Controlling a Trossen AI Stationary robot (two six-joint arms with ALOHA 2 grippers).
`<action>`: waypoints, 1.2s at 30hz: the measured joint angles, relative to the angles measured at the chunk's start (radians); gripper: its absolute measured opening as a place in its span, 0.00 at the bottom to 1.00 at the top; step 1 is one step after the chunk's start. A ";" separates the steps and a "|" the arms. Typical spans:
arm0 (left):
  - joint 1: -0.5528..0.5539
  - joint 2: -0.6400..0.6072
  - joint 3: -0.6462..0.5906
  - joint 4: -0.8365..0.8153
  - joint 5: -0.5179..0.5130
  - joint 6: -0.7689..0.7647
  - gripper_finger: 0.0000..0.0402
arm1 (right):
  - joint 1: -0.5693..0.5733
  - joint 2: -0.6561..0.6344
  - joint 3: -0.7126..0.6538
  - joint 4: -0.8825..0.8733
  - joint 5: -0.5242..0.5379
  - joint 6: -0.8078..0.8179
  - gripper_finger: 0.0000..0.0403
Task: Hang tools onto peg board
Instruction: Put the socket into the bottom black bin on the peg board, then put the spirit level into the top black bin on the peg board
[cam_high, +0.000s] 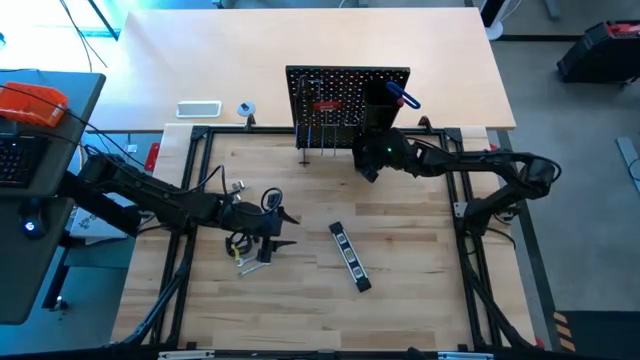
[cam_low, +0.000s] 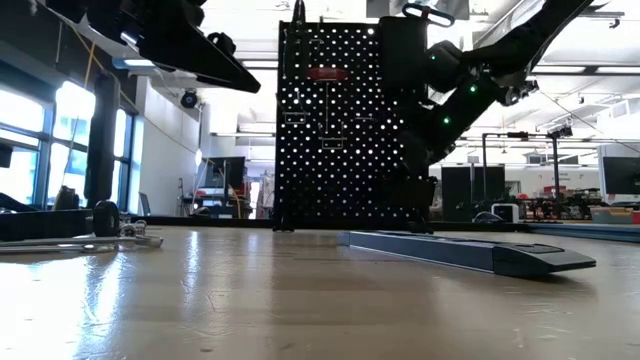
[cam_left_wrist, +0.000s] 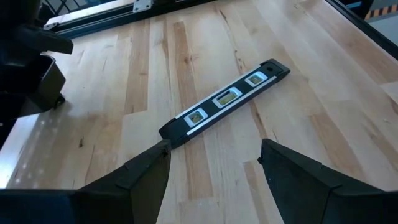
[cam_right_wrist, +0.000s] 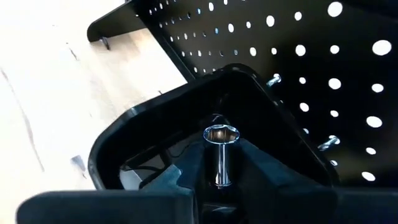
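Right end effector (cam_right_wrist: 219, 163) gripping shiny silver socket-ended wrench (cam_right_wrist: 219, 152) over tall black box holder (cam_right_wrist: 186, 130) on upright black perforated peg board (cam_high: 330, 100), left end effector (cam_left_wrist: 214, 165) hovering open to the left of black-and-silver bar (cam_left_wrist: 225, 98) lying on wooden worktop (cam_high: 420, 250)

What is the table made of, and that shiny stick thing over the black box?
The table looks like pale wood planks, with grain lines and seams showing. The shiny tool looks like polished metal, mirror-bright with a hollow socket end. The black box holder looks like glossy plastic, though painted metal is possible.
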 joint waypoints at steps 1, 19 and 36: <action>0.000 0.000 0.000 0.000 0.000 0.000 0.60 | 0.000 0.000 0.000 -0.001 0.000 0.001 0.17; 0.000 0.000 0.000 -0.001 0.000 -0.032 0.60 | 0.001 -0.005 0.000 0.005 0.002 0.019 0.42; 0.000 0.066 0.000 0.002 0.019 -0.118 0.60 | 0.422 -0.191 0.002 -0.138 -0.030 0.263 0.43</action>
